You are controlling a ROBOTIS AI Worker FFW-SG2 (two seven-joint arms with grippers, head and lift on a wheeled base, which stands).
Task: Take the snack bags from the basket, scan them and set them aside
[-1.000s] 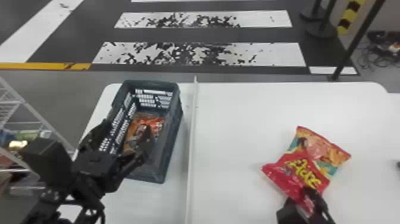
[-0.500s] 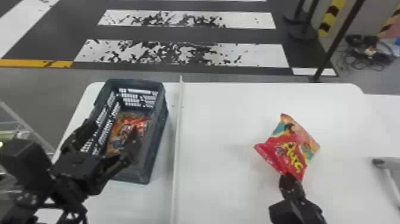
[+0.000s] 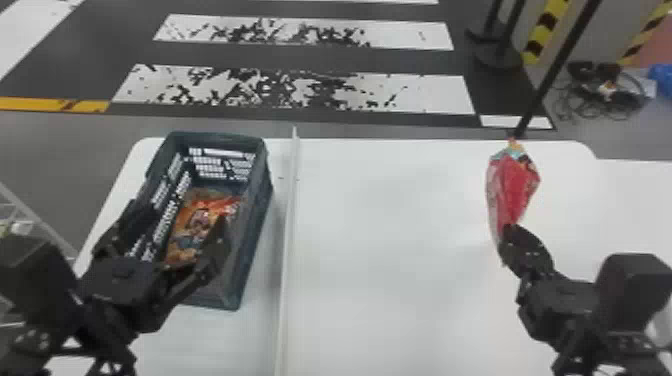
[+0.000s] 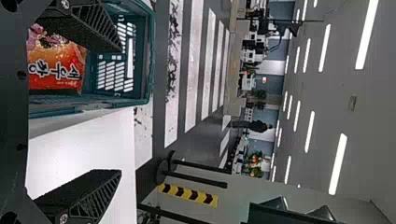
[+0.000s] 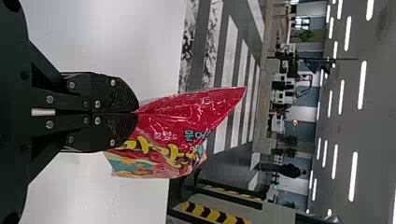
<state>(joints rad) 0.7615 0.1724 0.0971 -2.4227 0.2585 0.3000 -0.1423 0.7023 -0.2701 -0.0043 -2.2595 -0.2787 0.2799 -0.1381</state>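
One red snack bag (image 3: 512,192) is pinched at its edge between the closed fingers of the right gripper (image 3: 506,234), over the worktop (image 3: 390,260). An orange snack bag (image 3: 200,225) lies inside the basket (image 3: 256,220), left of a thin white strip (image 3: 287,225). Near the basket, the left gripper (image 3: 177,215) has its fingers spread wide.
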